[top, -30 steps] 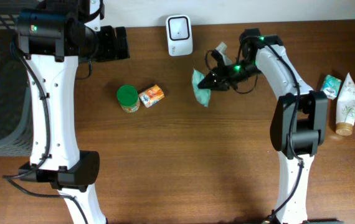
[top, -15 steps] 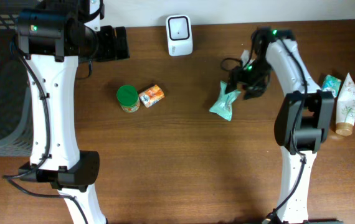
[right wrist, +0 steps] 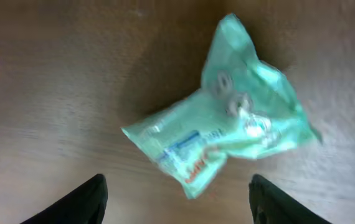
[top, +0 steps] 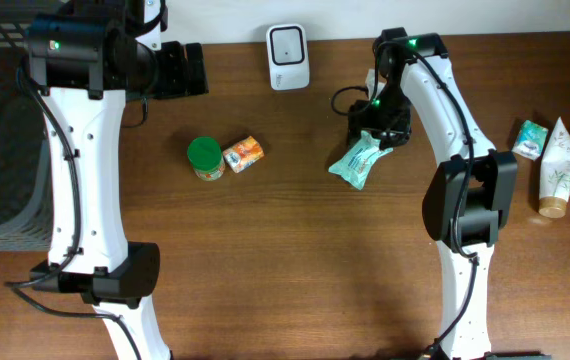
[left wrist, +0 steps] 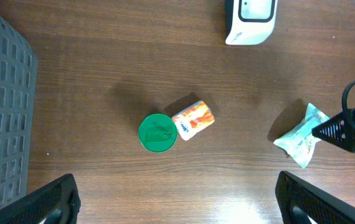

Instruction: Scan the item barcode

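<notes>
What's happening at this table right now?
The right claw hangs open just above a teal pouch, which lies on the wooden table, not gripped. The white scanner stands at the back edge, apart from the pouch. The left claw is open and holds nothing; a green-lidded jar and a small orange carton lie side by side below it.

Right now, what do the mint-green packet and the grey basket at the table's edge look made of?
The mint-green packet looks like thin plastic film with a glossy finish: it is crinkled, shows bright glare spots and seems slightly translucent. The grey basket is probably moulded plastic with a matte finish, given its regular grid of rectangular holes, though coated metal cannot be ruled out.
</notes>
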